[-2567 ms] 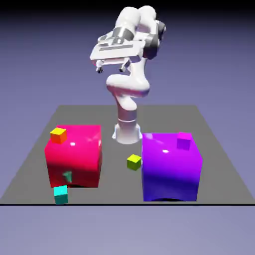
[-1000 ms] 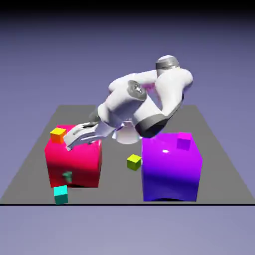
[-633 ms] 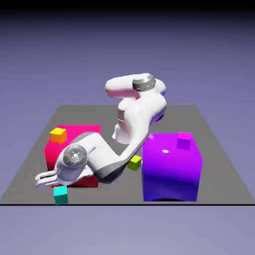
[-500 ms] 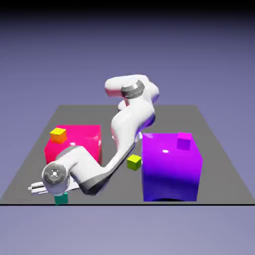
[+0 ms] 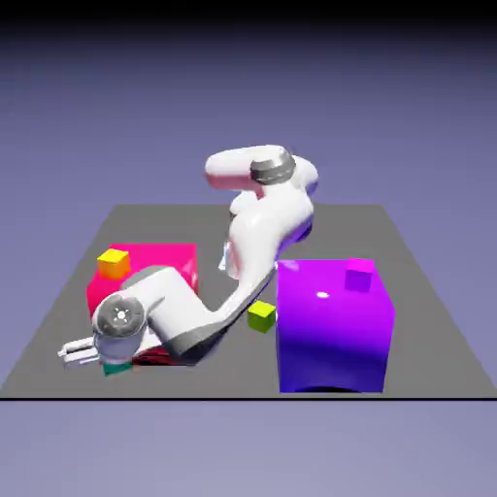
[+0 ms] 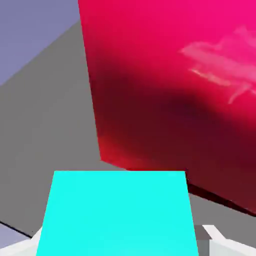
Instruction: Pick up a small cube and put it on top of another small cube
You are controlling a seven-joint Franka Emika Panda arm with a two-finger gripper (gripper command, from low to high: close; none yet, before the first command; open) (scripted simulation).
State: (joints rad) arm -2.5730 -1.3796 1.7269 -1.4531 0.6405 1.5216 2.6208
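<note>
The small teal cube [image 6: 117,212] fills the bottom of the hand view, between my grey fingertips [image 6: 216,238]. My gripper [image 6: 122,242] is shut on it. In the exterior view the gripper [image 5: 107,363] hangs low at the table's front, on the exterior view's left, and only a sliver of the teal cube [image 5: 118,369] shows under the white hand. The other small cube, orange with a yellowish top [image 5: 114,262], sits on the back left corner of the big red block [image 5: 155,277], above and behind the gripper.
The red block's glossy side [image 6: 175,90] stands close ahead of the hand. A big purple block [image 5: 335,325] carries a small magenta cube [image 5: 359,275]. A yellow-green small cube [image 5: 260,315] lies between the two blocks. The table's front edge [image 5: 243,396] runs just below the gripper.
The arm swung down from high above the table to the teal cube at the table's front. The gripper has shut on it, and the cube now shows slightly higher than before.
</note>
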